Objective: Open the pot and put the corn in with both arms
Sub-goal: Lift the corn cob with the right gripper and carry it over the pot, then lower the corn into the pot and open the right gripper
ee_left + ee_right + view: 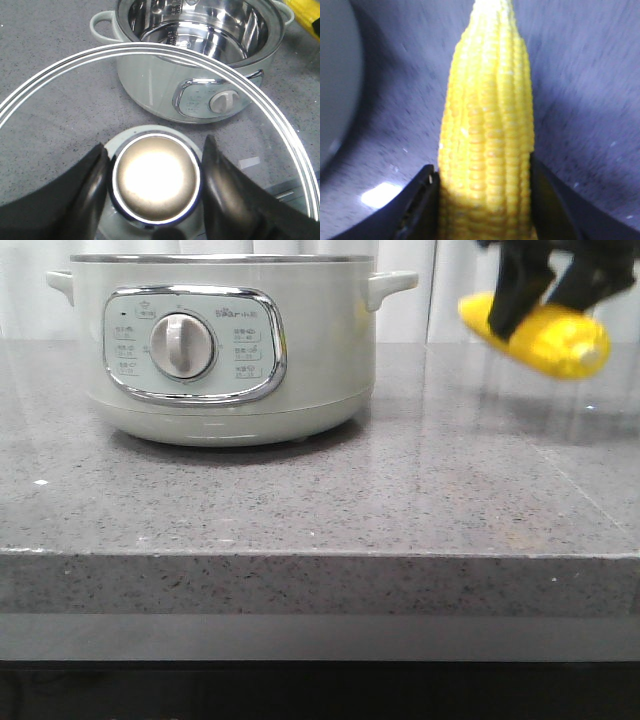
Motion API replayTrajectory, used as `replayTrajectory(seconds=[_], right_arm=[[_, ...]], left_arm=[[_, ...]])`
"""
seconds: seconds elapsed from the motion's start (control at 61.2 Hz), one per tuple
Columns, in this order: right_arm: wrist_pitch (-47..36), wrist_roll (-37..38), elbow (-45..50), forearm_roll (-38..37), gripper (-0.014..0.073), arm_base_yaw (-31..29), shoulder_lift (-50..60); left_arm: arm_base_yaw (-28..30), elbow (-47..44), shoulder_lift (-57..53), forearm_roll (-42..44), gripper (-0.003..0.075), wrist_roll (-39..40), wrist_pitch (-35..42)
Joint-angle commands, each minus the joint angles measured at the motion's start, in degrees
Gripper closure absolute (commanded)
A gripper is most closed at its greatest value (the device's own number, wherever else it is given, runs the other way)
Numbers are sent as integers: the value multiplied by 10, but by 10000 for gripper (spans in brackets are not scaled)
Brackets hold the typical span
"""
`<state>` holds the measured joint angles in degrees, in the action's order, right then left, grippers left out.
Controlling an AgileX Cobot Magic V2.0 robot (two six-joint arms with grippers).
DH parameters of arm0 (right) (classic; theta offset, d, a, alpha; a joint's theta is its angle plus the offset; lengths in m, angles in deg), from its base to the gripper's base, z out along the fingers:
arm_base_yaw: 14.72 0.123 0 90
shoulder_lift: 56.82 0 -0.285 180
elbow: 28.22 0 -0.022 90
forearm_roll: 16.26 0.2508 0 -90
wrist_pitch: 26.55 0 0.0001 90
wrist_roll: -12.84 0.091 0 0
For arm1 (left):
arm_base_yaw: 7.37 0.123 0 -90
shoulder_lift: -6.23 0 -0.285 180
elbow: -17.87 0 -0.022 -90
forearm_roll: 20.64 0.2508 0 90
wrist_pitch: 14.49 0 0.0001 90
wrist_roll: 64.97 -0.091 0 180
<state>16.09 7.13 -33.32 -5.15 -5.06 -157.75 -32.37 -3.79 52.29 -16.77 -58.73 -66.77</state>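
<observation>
Right tool clamps the knobbly yellow corn aloft, right of the round pot. Left tool grips the glass lid's metal knob.

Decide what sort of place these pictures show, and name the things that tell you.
Probably a kitchen-style worktop: a speckled grey stone counter, an electric cooking pot with its lid lifted off, and a corn cob.

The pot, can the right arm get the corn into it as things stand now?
Probably yes. The left gripper holds the lid by its knob, off the pot, whose steel bowl is open. The right gripper holds the corn above the counter, beside the pot.
</observation>
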Motion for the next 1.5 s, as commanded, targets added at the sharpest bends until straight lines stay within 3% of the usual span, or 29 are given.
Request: replayTrajectory(seconds=[0.0,0.196,0.441,0.67,0.997,1.259,1.488], right_arm=[[2,-2,-61,4,367,-1,47],[66,-2,-188,39,367,24,34],[132,-2,-341,76,367,110,-61],[114,-2,-445,76,367,175,-167],[132,-2,-468,80,356,190,-219],[143,-2,-468,80,133,190,-221],[141,-2,-469,80,122,190,-221]], left_arm=[[-2,22,-1,0,499,4,78],[-2,22,-1,0,500,4,78],[-2,22,-1,0,499,4,78],[-2,22,-1,0,500,4,78],[-2,22,-1,0,499,4,78],[-2,22,-1,0,499,4,78],[-2,22,-1,0,500,4,78]])
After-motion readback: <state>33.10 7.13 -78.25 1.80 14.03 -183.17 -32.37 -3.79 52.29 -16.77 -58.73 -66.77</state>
